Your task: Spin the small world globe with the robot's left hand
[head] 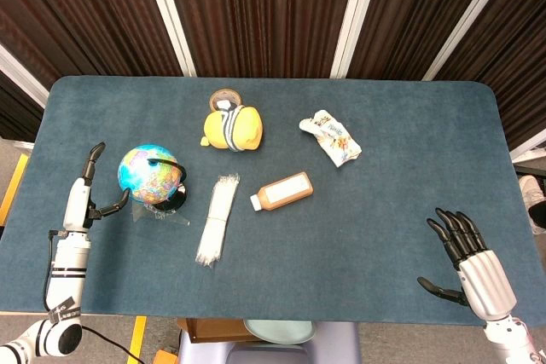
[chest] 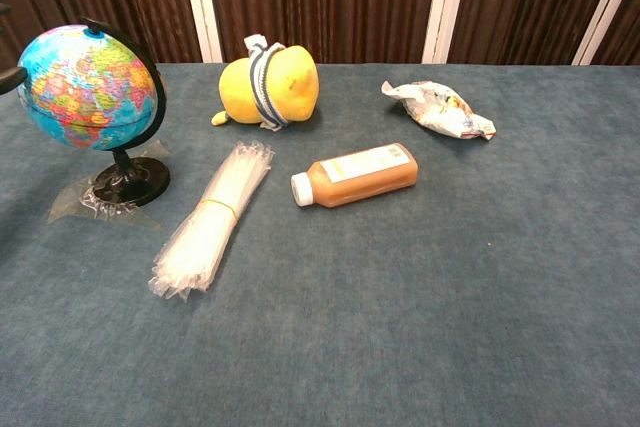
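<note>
The small world globe (head: 148,176) (chest: 86,88) stands on a black stand over a scrap of clear plastic at the table's left. My left hand (head: 84,197) is raised edge-on just left of the globe, fingers spread, thumb reaching toward the ball; whether it touches is unclear. In the chest view only a dark fingertip (chest: 8,80) shows at the left edge beside the globe. My right hand (head: 467,262) is held open, palm down, above the table's front right, holding nothing.
A yellow plush toy (head: 231,127) lies behind the globe with a round lid (head: 224,97) behind it. A bundle of clear straws (head: 217,219), an orange bottle on its side (head: 286,191) and a crumpled snack packet (head: 332,138) lie across the blue table (head: 384,176).
</note>
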You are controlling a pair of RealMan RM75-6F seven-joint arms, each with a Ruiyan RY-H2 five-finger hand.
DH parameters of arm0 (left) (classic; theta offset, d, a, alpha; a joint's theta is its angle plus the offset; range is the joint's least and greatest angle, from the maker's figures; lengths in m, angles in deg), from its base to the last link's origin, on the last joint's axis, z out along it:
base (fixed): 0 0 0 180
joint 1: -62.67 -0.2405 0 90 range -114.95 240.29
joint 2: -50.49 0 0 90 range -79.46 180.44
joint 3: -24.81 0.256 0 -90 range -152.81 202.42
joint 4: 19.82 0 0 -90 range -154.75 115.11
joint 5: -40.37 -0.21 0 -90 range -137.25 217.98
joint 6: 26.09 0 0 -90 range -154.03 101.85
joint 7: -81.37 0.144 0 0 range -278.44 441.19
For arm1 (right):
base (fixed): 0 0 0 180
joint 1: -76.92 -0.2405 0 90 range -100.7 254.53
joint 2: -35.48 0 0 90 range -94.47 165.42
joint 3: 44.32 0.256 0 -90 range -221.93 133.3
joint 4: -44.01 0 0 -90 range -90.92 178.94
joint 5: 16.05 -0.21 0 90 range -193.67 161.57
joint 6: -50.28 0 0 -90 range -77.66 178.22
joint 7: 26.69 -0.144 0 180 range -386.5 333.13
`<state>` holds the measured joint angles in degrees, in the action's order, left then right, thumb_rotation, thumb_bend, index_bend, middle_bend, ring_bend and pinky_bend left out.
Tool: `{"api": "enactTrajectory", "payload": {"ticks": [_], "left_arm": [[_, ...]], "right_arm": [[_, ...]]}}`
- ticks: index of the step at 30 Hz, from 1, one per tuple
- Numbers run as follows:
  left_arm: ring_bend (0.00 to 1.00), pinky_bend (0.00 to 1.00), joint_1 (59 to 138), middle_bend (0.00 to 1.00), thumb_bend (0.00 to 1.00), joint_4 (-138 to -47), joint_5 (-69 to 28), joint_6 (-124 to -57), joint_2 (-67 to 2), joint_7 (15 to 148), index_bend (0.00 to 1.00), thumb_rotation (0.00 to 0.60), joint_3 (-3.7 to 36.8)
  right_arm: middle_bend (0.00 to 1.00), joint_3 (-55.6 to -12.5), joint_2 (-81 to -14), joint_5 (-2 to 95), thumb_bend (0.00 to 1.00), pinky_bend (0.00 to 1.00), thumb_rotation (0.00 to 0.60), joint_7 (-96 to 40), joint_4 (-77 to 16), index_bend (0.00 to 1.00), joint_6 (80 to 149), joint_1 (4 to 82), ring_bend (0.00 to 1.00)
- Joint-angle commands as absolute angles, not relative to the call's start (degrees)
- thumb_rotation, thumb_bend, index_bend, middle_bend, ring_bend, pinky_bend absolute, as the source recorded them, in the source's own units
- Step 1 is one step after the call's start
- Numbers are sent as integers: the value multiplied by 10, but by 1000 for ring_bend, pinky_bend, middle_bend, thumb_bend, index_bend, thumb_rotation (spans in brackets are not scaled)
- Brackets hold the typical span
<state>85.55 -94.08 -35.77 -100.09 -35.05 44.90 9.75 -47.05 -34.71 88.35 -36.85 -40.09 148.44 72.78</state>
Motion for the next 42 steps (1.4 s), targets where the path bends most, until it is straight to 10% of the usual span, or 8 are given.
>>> {"api": "enactTrajectory", "payload": {"ticks": [1,42], "left_arm": [[0,0,858,0,358,-938,-353,-992,-350,450,0,600,96],[0,0,949,0,355,-748,-301,-868,-410,405,0,600,44]], "right_arm": [[0,-470,-347,883,215,0,600,-369,-401,0,1485,728,0],[0,-453,-338,854,215,0,600,-356,-409,0,1484,737,0]]}}
